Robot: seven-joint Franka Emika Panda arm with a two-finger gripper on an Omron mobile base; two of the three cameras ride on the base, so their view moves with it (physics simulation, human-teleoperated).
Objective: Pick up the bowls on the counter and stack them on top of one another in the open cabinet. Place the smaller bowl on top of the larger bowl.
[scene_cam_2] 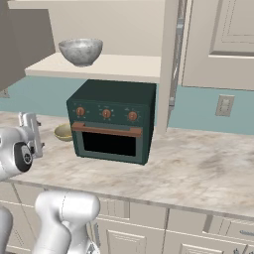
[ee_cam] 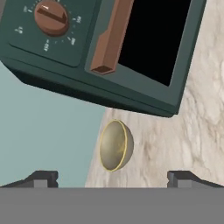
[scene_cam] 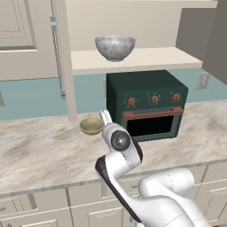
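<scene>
- Smaller bowl (scene_cam: 91, 125) sits upright, mouth up, on the counter (scene_cam: 40, 146) just left of the oven (scene_cam: 146, 104).
- We see our gripper (ee_cam: 112, 178) spread wide, empty.

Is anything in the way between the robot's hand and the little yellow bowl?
Nothing visible is. The open gripper looks straight at the smaller bowl on the counter; the green oven sits beside that path.
</scene>
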